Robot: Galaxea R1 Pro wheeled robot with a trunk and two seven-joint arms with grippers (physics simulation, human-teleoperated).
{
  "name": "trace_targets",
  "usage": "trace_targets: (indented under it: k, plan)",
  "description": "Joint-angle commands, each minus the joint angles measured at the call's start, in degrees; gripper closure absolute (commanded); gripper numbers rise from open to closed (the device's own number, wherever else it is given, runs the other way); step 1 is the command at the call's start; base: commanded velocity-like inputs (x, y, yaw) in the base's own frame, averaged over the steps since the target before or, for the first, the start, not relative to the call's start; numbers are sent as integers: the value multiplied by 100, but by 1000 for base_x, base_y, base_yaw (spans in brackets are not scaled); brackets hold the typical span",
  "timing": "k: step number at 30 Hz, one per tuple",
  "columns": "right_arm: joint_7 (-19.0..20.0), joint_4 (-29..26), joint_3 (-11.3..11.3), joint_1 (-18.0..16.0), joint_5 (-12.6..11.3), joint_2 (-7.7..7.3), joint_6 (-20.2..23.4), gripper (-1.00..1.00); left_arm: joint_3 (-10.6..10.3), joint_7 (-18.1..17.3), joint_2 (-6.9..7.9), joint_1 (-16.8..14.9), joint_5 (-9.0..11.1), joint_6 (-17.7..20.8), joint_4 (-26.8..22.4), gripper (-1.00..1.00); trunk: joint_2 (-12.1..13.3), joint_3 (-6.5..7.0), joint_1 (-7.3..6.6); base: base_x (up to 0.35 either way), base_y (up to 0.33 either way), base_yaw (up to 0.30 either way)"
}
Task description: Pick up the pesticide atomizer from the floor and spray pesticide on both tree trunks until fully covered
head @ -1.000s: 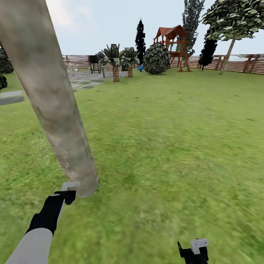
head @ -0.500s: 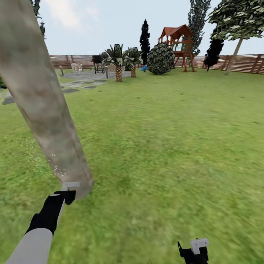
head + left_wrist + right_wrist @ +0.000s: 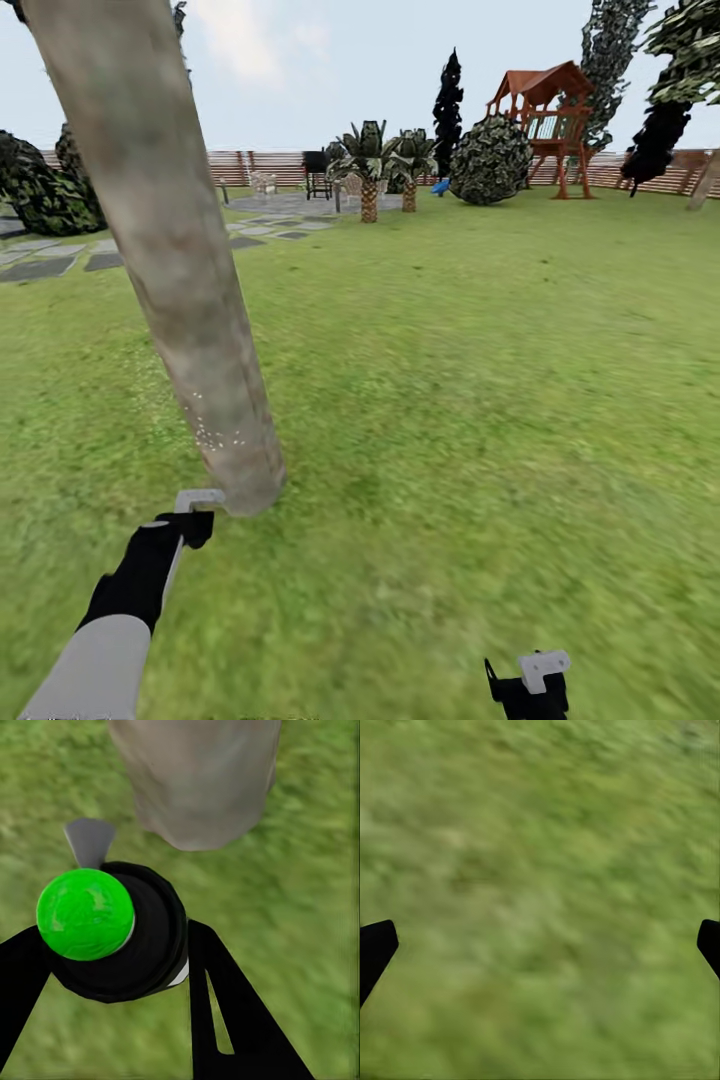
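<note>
The left pincer (image 3: 112, 945) grips the pesticide atomizer (image 3: 124, 934), a dark bottle whose cap reads bright green in the wrist view, its grey nozzle (image 3: 88, 841) pointed at the foot of the tree trunk (image 3: 190, 290) just beside it. Pale specks dot the trunk's lower bark. The right pincer (image 3: 540, 945) hangs open over the lawn (image 3: 480, 400), fingers wide apart. Since half a second ago the head camera has swung left, sliding the red playhouse (image 3: 545, 120), palms (image 3: 385, 165) and slat fence (image 3: 270, 165) rightward; both arms sit as before. No readable label or writing shows.
</note>
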Motion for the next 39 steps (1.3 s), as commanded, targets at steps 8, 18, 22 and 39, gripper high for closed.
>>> trace_targets:
  k: [8, 18, 22, 39]
  plan:
    - [3, -4, 1, 0, -4, -9, -3, -100, -403, -489, -120, -164, -25, 591, -670, 100, 0, 0, 0, 0, 0, 237]
    - [-6, -4, -2, 0, -6, -35, -4, -100, -911, -542, 190, -596, -18, 1178, -765, 100, 0, 0, 0, 0, 0, 7]
    - [-6, -4, -5, 0, -7, -35, -3, -100, -947, -546, -196, -689, -26, 1275, -882, 100, 0, 0, 0, 0, 0, 0]
    - [-10, -4, 0, 0, -7, -26, 0, -100, -1028, -582, -111, -861, -28, 1872, -1828, 100, 0, 0, 0, 0, -101, 93]
